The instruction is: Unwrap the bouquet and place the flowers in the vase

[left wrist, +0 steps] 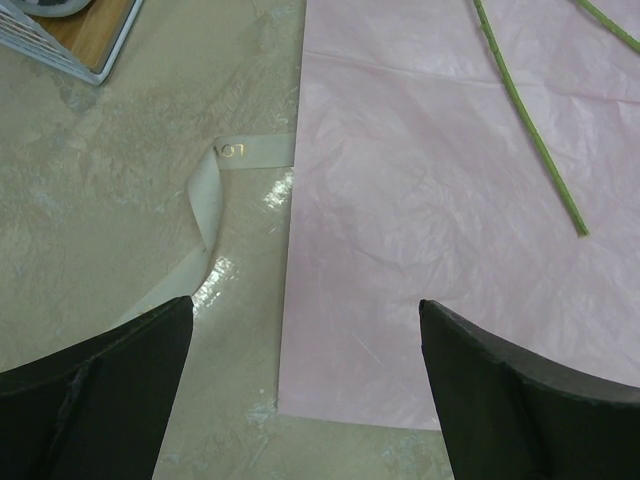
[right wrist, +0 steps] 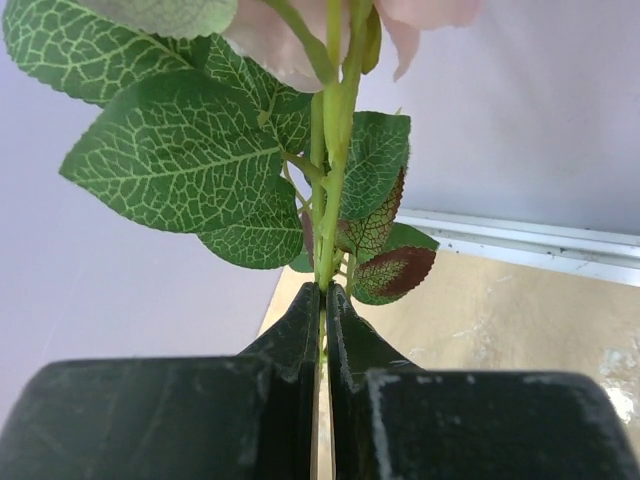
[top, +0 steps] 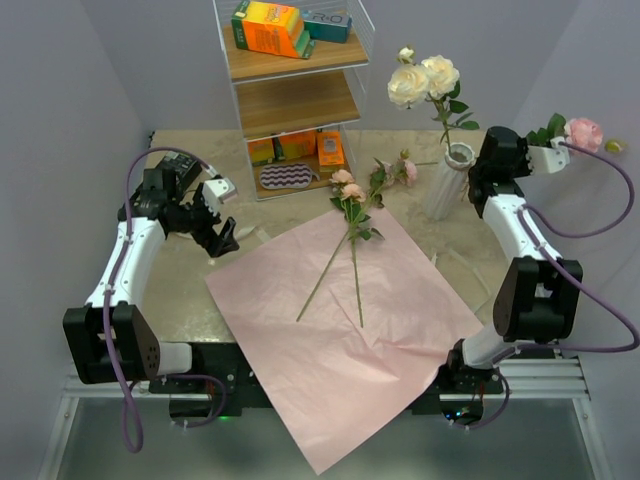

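Pink paper sheet point(top: 340, 330) lies flat on the table point(top: 190, 300), with two pink roses point(top: 350, 190) across its upper part. The orange cartons point(top: 270, 28) on the shelf unit point(top: 295, 100) carry print too small to read, and a gold mark on the cream ribbon point(left wrist: 205, 200) is equally illegible. The left gripper point(left wrist: 305, 320) hangs wide open and empty over the sheet's left edge, the ribbon below it. The right gripper point(right wrist: 322, 300), raised just right of the white ribbed vase point(top: 445, 185), pinches a leafy rose stem point(right wrist: 330, 200). Cream-white roses point(top: 422, 78) stand in the vase.
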Controlling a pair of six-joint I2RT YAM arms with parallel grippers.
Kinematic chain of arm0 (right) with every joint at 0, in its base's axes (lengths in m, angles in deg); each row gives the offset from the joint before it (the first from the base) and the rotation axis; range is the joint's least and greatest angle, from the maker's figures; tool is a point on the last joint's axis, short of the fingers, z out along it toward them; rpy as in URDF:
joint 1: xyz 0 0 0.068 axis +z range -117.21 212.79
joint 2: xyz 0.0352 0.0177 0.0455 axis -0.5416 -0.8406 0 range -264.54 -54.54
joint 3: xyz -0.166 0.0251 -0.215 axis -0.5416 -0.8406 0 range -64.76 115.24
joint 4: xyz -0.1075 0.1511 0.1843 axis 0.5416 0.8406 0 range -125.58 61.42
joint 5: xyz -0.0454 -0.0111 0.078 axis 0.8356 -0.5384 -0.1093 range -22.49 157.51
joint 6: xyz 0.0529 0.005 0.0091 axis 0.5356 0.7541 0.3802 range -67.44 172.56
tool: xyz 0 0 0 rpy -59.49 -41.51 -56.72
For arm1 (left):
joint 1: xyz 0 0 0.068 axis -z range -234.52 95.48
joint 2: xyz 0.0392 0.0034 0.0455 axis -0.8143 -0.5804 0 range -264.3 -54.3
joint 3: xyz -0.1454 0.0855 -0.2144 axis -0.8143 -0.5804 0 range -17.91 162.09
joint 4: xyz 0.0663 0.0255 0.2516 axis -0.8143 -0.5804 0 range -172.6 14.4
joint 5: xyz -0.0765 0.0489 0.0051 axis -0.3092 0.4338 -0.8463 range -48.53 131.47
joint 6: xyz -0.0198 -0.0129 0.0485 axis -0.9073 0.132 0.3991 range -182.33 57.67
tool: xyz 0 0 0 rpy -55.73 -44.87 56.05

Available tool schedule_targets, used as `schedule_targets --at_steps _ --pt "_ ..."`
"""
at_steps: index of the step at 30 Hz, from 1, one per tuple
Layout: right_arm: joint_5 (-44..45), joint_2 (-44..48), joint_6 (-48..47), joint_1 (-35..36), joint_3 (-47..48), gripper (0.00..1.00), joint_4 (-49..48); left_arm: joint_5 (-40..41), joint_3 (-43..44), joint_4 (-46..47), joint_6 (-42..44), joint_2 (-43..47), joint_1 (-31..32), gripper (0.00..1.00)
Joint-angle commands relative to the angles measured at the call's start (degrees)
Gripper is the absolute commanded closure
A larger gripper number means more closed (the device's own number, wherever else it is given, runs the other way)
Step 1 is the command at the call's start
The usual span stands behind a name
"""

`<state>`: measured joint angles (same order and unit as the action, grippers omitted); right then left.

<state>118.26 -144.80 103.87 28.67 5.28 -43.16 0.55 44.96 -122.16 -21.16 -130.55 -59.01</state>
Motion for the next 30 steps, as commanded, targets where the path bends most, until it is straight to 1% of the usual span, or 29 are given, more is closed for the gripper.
schedule_targets --at_steps 1,3,5,8,10,14,15,17,25,26,30 --pt "5.06 4.64 -0.34 0.60 -2.36 1.00 -0.97 -1.70 0.50 -1.07 0.58 1.54 -0.52 0.01" --pt "5.07 6.84 0.46 0.60 -4.55 1.00 -1.03 -1.79 0.50 -1.07 0.67 1.80 -0.52 0.01" --pt "5.42 10.97 -0.94 0.60 -8.42 1.00 -4.81 -1.79 0.50 -1.25 0.76 2.24 -0.52 0.01" --pt "6.12 15.98 -3.31 0.60 -10.10 1.00 -5.79 -1.96 0.41 -1.60 1.02 2.60 -0.52 0.01" --pt "6.56 20.35 -6.73 0.95 -11.59 1.00 -7.97 -1.96 0.23 -1.69 1.02 2.95 -0.52 0.01" --pt "7.79 25.38 -10.26 0.96 -12.56 1.00 -8.77 -2.40 0.50 -2.30 1.46 3.21 -0.61 0.01" --pt "7.79 26.09 -12.87 0.96 -13.08 1.00 -10.69 -2.49 0.58 -2.47 1.46 3.30 -0.61 0.01" --pt "7.80 27.84 -17.27 0.87 -12.91 1.00 -12.54 -2.93 0.76 -2.65 1.37 3.47 -0.61 0.01" --pt "4.72 30.40 -28.09 1.04 -4.39 1.00 -15.63 -3.37 0.94 -3.27 1.02 5.23 -0.61 0.01" --pt "4.54 30.58 -30.89 1.13 -3.86 1.00 -16.06 -3.46 0.94 -3.35 0.93 5.32 -0.52 0.01" --pt "2.70 31.90 -39.69 2.53 -2.64 1.00 -22.03 -3.63 0.67 -3.79 0.85 6.02 -0.61 0.01"
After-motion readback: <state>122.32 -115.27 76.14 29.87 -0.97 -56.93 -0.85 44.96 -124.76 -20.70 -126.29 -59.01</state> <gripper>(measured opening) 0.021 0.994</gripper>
